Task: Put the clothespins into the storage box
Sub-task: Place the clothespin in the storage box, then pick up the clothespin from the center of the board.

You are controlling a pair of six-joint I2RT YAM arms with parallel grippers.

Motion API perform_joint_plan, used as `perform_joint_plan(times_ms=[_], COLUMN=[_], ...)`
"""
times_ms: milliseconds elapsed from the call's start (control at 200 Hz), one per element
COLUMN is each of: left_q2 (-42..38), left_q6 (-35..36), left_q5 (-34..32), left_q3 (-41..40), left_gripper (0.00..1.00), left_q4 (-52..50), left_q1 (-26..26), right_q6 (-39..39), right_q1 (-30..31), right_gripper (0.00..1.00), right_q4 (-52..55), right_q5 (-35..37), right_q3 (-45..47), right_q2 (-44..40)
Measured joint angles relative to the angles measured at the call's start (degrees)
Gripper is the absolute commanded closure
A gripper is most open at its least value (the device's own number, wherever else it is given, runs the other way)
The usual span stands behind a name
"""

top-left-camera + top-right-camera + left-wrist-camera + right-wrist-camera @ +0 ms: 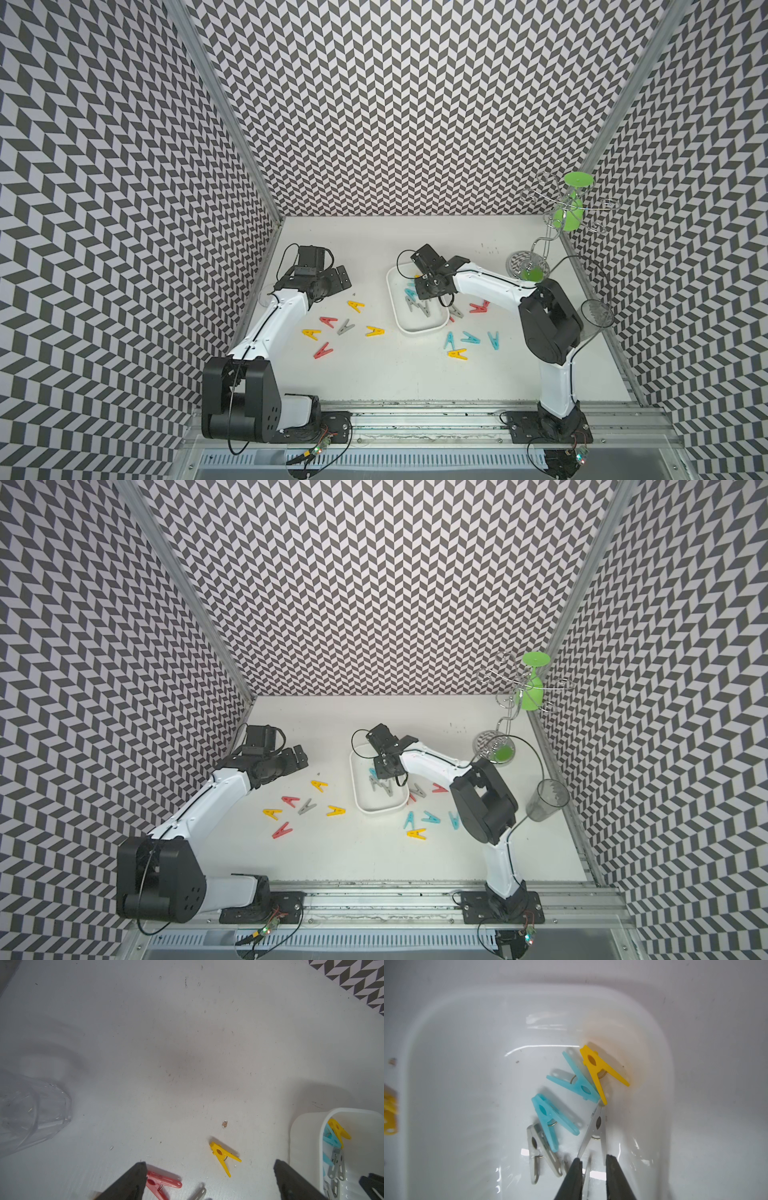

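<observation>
The white storage box [419, 330] sits mid-table and holds several clothespins: a yellow one [600, 1070], two light blue ones [552, 1120] and grey ones [537, 1151]. My right gripper [592, 1159] hangs low inside the box, its jaws slightly apart over the legs of a grey clothespin [596, 1128] that lies on the box floor. My left gripper [208, 1164] stands wide open with nothing in it, above the table left of the box, near a red clothespin [162, 1184] and a yellow one [223, 1155]. Loose clothespins lie left of the box [345, 327] and right of it [470, 338].
A clear cup [596, 316] stands at the right edge by my right arm. Another clear cup [31, 1109] stands upright near the left wall. A wire rack with a green glass [569, 208] stands at the back right on a round base [528, 266].
</observation>
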State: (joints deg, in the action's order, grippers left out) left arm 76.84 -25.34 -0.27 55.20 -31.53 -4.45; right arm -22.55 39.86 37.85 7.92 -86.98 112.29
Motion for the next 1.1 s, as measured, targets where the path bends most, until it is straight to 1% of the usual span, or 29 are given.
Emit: perform_joint_plan(times_ms=[105,255,401,531,696,856,1097], left_q2=[0.02,0.07,0.48,1.38,1.68,1.68,1.60], left_q6=[0.00,0.00,0.00,0.02,0.04,0.02,0.02], left_q5=[0.00,0.04,0.26,0.72,1.01,1.03,1.03], left_q3=[0.00,0.00,0.00,0.00,0.00,0.00,0.00], left_gripper=[0.00,0.00,0.00,0.00,0.00,0.00,0.00], left_q4=[0.09,0.22,0.50,0.70,0.68,0.66,0.66], left_q1=[0.00,0.00,0.00,0.00,0.00,0.00,0.00], right_q6=[-0.48,-2.43,-3.96,-4.33,-3.82,-3.15,-2.93], right_q1=[-2.03,-6.05,-10.67,-14.99,-19.04,-20.17,-20.63], right_gripper=[0.68,0.67,0.67,0.67,0.68,0.71,0.72], right_q4=[-1.16,-2.29,-2.47,-2.54,-4.22,-6.56,-8.87], right_q5=[-0.72,-1.09,-0.72,0.48,1.66,1.70,1.77], right_q3=[2.84,11.82,20.24,24.52,25.38,25.44,26.97], right_q2=[-6.03,-15.13,-19.34,-19.50,-19.23,-17.22,-13.86])
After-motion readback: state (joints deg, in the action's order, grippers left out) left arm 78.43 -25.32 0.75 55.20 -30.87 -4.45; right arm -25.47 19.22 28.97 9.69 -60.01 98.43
